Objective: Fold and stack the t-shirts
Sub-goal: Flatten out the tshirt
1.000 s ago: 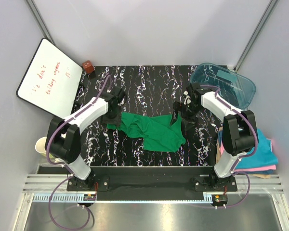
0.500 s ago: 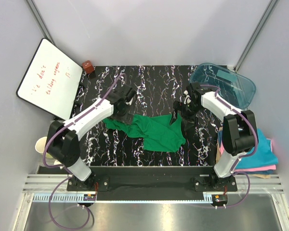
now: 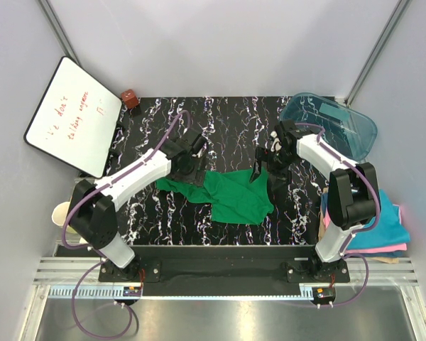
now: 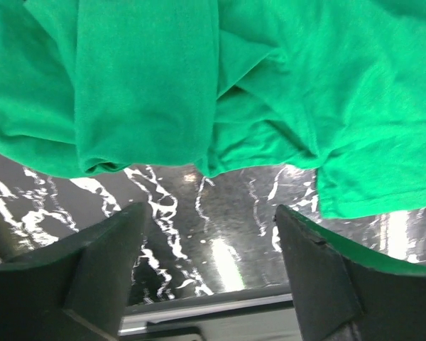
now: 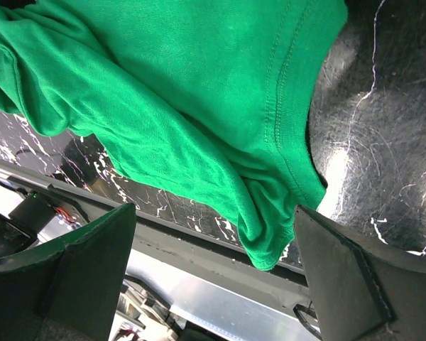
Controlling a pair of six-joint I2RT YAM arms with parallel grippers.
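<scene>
A bright green t-shirt point(image 3: 231, 195) lies crumpled on the black marbled table point(image 3: 227, 128), bunched into folds at its left end. My left gripper point(image 3: 189, 166) is over that left end. In the left wrist view it point(image 4: 209, 273) is open and empty, with the shirt point(image 4: 149, 85) just beyond the fingertips. My right gripper point(image 3: 261, 170) is at the shirt's right edge. In the right wrist view it point(image 5: 213, 277) is open, and a hemmed fold of the shirt point(image 5: 199, 106) hangs between the fingers untouched. Folded teal-blue point(image 3: 388, 220), pink point(image 3: 373, 249) and tan shirts are stacked off the table's right edge.
A clear teal plastic tub point(image 3: 334, 122) stands at the back right corner. A whiteboard point(image 3: 72, 116) leans at the back left, with a small red-brown object point(image 3: 130, 96) beside it. A pale cup point(image 3: 62, 214) sits off the left edge.
My left arm has swung right and away from the base, over the shirt's left end. That end of the shirt lies much as before. The right arm has barely moved.
</scene>
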